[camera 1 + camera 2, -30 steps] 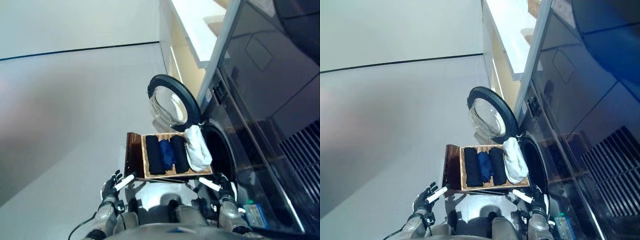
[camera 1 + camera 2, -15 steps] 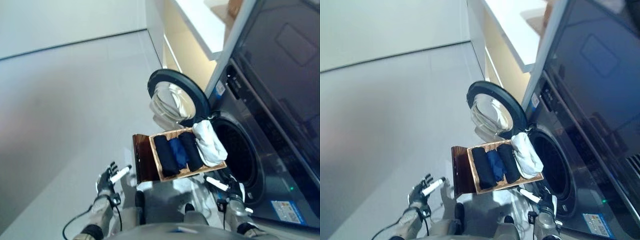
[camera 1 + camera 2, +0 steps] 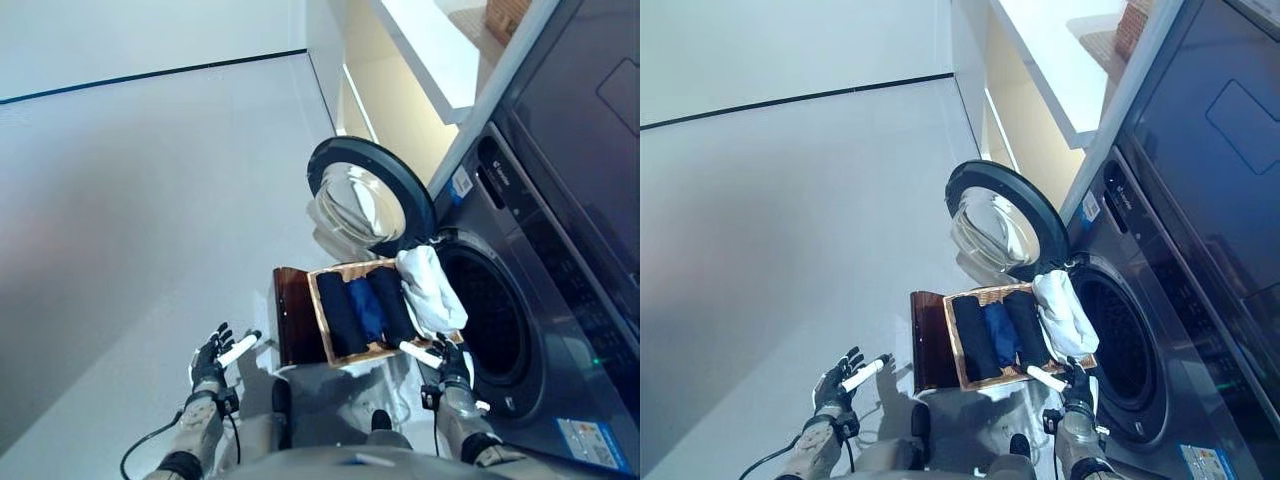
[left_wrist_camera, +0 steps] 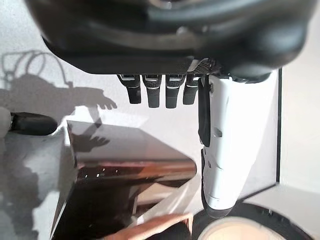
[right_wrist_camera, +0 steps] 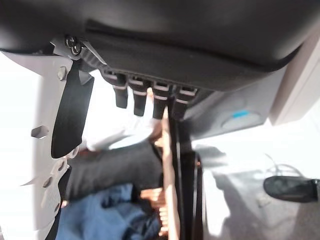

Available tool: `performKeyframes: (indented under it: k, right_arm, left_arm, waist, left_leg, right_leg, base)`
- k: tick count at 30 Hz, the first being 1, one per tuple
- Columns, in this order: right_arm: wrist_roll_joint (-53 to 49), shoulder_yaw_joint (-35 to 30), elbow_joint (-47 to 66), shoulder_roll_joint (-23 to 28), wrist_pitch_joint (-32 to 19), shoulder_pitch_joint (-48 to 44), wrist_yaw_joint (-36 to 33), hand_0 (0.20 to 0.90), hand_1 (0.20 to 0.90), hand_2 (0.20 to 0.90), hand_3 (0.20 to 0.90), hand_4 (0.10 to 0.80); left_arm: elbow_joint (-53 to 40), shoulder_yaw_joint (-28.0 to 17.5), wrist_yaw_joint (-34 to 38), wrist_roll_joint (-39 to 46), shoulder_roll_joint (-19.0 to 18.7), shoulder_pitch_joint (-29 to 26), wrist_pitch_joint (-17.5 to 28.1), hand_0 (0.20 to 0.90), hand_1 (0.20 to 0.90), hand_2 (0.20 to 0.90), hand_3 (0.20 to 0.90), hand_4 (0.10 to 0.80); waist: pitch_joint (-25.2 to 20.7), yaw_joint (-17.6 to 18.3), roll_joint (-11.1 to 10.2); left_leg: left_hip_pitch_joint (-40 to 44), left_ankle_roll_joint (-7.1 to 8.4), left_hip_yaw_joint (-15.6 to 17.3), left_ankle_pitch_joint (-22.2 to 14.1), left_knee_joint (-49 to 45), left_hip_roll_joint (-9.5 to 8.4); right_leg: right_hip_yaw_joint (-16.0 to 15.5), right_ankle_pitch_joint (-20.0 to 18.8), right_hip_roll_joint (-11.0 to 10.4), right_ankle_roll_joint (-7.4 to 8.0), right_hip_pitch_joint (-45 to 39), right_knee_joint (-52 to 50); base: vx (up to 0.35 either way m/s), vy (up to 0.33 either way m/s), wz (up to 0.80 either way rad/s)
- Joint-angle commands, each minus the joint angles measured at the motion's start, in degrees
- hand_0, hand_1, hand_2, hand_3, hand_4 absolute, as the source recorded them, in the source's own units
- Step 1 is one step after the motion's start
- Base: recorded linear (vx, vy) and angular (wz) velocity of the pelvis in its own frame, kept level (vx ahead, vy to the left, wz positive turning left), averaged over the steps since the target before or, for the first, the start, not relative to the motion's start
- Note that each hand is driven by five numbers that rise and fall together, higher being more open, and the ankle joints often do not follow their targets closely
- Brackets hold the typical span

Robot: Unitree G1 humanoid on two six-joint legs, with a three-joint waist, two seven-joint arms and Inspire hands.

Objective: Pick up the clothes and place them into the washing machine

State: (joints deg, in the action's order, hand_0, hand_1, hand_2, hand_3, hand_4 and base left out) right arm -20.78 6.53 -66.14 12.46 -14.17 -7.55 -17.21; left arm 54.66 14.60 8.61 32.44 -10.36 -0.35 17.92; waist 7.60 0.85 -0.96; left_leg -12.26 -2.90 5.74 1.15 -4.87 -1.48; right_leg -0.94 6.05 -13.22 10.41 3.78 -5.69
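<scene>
A shallow wicker basket (image 3: 320,315) rests on a low dark brown box (image 3: 292,325) beside the washing machine. It holds rolled black clothes (image 3: 340,312), a blue garment (image 3: 368,310) and a white cloth (image 3: 428,290) that hangs over the rim toward the drum opening (image 3: 490,320). My right hand (image 3: 448,365) is open and empty at the basket's near edge, by the corner next to the machine; its wrist view shows the basket rim (image 5: 167,165) and the blue garment (image 5: 105,215) close ahead. My left hand (image 3: 212,362) is open and empty, left of the box (image 4: 130,155).
The machine's round door (image 3: 365,195) stands open beyond the basket. The dark grey machine front (image 3: 560,250) fills the right side. A white counter (image 3: 430,50) runs above it. Light grey floor (image 3: 150,200) spreads to the left.
The camera has shifted. My right hand has come closer to the basket's near edge. My left hand stays left of the box. The clothes lie as before.
</scene>
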Motion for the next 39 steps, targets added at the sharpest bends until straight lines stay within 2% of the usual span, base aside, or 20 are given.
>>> performKeyframes:
  k: [1,3,4,7,9,11,13,15,17,19,23,28,33,39]
  right_arm:
    - [-0.55,-1.12,5.20,3.83,-2.20,0.13,-1.29,0.900,0.900,0.900,0.900,0.800]
    - [-0.68,-0.75,5.30,3.48,-2.29,0.31,-1.11,0.900,0.900,0.900,0.900,0.800]
    - [-0.92,-0.46,5.36,2.98,-2.47,0.28,-1.09,0.900,0.900,0.900,0.900,0.800]
    - [-0.90,-0.40,5.51,2.59,-2.44,0.08,-1.23,0.900,0.900,0.900,0.900,0.800]
    - [-0.86,-0.60,5.67,2.50,-2.39,-0.22,-1.44,0.900,0.900,0.900,0.900,0.800]
    - [-0.86,-0.68,5.78,2.46,-2.29,-0.33,-1.49,0.900,0.900,0.900,0.900,0.800]
    - [-0.57,-0.77,6.28,2.27,-1.95,-0.38,-1.68,0.900,0.900,0.900,0.900,0.800]
    - [-0.17,-0.91,6.53,2.24,-1.47,-0.08,-1.90,0.900,0.900,0.900,0.900,0.800]
    - [0.62,-0.85,7.83,2.28,-1.01,0.69,-2.01,0.900,0.900,0.900,0.900,0.800]
    - [1.34,-0.80,7.45,2.73,-0.76,1.02,-1.87,0.900,0.900,0.900,0.900,0.800]
    - [2.39,-0.80,9.99,4.53,-1.41,0.43,-2.88,0.900,0.900,0.900,0.900,0.800]
    - [5.58,-0.86,14.07,7.14,-1.93,-0.53,-6.02,0.900,0.900,0.900,0.900,0.800]
    - [8.37,-1.36,15.63,9.70,-1.95,-1.41,-8.15,0.900,0.900,0.900,0.900,0.800]
    - [10.95,-0.16,11.71,11.68,-1.62,-5.97,-10.81,0.900,0.900,0.900,0.900,0.800]
  left_arm:
    - [-2.60,-1.94,-0.56,-0.63,-1.21,-2.30,3.49,0.900,0.900,0.900,0.900,0.800]
    - [-2.93,-2.33,-0.58,-1.47,-1.83,-2.26,3.14,0.900,0.900,0.900,0.900,0.800]
    - [-2.68,-2.64,-0.47,-1.87,-2.62,-2.68,3.11,0.900,0.900,0.900,0.900,0.800]
    - [-2.06,-2.92,-0.45,-1.27,-2.97,-3.13,3.19,0.900,0.900,0.900,0.900,0.800]
    - [-1.26,-3.05,-0.15,-1.00,-2.97,-3.59,3.29,0.900,0.900,0.900,0.900,0.800]
    - [-0.76,-3.11,-0.08,-0.80,-2.91,-3.75,3.27,0.900,0.900,0.900,0.900,0.800]
    - [-0.79,-2.99,0.09,-0.15,-2.84,-3.64,3.37,0.900,0.900,0.900,0.900,0.800]
    - [-0.14,-3.04,0.27,0.62,-2.91,-3.41,3.45,0.900,0.900,0.900,0.900,0.800]
    - [-0.58,-3.29,0.42,1.43,-3.03,-2.79,3.63,0.900,0.900,0.900,0.900,0.800]
    - [0.19,-3.81,0.26,1.72,-2.55,-2.02,3.40,0.900,0.900,0.900,0.900,0.800]
    - [-0.27,-4.80,0.11,2.65,-1.73,-0.62,3.82,0.900,0.900,0.900,0.900,0.800]
    - [-2.52,-3.76,0.83,2.03,-1.11,-1.22,4.50,0.900,0.900,0.900,0.900,0.800]
    - [-4.82,-1.57,1.58,1.25,-1.01,-3.38,5.10,0.900,0.900,0.900,0.900,0.800]
    - [-6.21,-0.34,2.70,-0.66,-1.28,-4.72,5.73,0.900,0.900,0.900,0.900,0.800]
  waist:
    - [-0.38,0.64,0.49]
    - [0.62,1.28,1.01]
    - [1.47,1.44,1.64]
    - [1.85,1.93,2.05]
    - [2.26,2.41,1.82]
    - [2.62,2.85,1.51]
    - [3.12,3.55,0.65]
    - [3.27,4.05,-0.15]
    - [3.44,4.27,-0.88]
    - [2.77,3.39,-1.99]
    - [1.59,2.81,-1.28]
    - [2.06,2.61,0.26]
    - [3.41,2.97,1.58]
    - [4.52,2.49,2.20]
  left_leg:
    - [-0.04,0.97,0.55,-1.45,-1.39,0.22]
    - [1.51,0.09,0.04,-1.82,-1.45,-0.22]
    - [3.40,-0.45,0.19,-2.28,-1.09,-0.15]
    - [5.70,0.35,-0.17,-2.98,-0.02,0.42]
    - [6.53,1.75,-0.85,-3.83,0.26,1.05]
    - [6.97,2.42,-1.29,-4.37,0.11,1.30]
    - [8.43,3.92,-1.99,-5.37,0.72,1.95]
    - [9.93,4.90,-2.56,-6.05,1.44,2.54]
    - [10.84,5.57,-3.39,-6.45,1.44,3.17]
    - [11.20,6.50,-3.67,-7.04,1.45,3.56]
    - [9.80,7.99,-4.49,-5.85,2.28,5.67]
    - [7.78,8.93,-5.24,-3.81,3.96,7.44]
    - [5.38,9.38,-4.95,-1.56,5.14,8.07]
    - [4.16,9.04,-4.70,-1.62,5.26,7.46]
  right_leg:
    - [-0.28,-13.14,-2.47,-0.50,0.57,-11.64]
    - [-0.10,-15.18,-2.22,-1.71,2.26,-17.32]
    - [-2.45,-15.44,-3.10,-2.72,3.96,-20.79]
    - [-5.25,-12.78,-4.92,-3.24,6.22,-18.15]
    - [-6.64,-12.28,-6.93,-2.49,7.14,-12.67]
    - [-7.13,-12.89,-7.71,-2.00,7.16,-9.47]
    - [-7.56,-16.22,-9.51,-0.40,8.61,-2.59]
    - [-7.00,-19.49,-10.10,0.87,9.58,1.02]
    - [-6.18,-21.53,-10.42,1.66,10.08,0.99]
    - [-8.47,-20.15,-9.70,2.11,8.03,2.67]
    - [-10.62,-18.43,-7.99,1.91,6.96,3.62]
    - [-11.90,-16.33,-7.46,1.53,8.21,2.64]
    - [-14.37,-15.92,-8.44,1.63,8.55,1.93]
    - [-14.37,-16.89,-9.05,1.88,9.98,1.72]
  base:
    - [0.064,0.145,-0.25]
    - [0.069,0.157,-0.01]
    - [0.092,0.145,0.22]
    - [0.128,0.003,0.04]
    - [0.136,-0.116,0.06]
    - [0.114,-0.130,0.03]
    - [0.194,-0.208,0.05]
    - [0.203,-0.202,0.16]
    - [0.148,-0.177,0.38]
    - [0.130,-0.197,0.75]
    - [0.057,-0.166,0.15]
    - [-0.024,-0.068,0.05]
    - [-0.056,-0.020,0.28]
    - [-0.039,0.005,0.14]
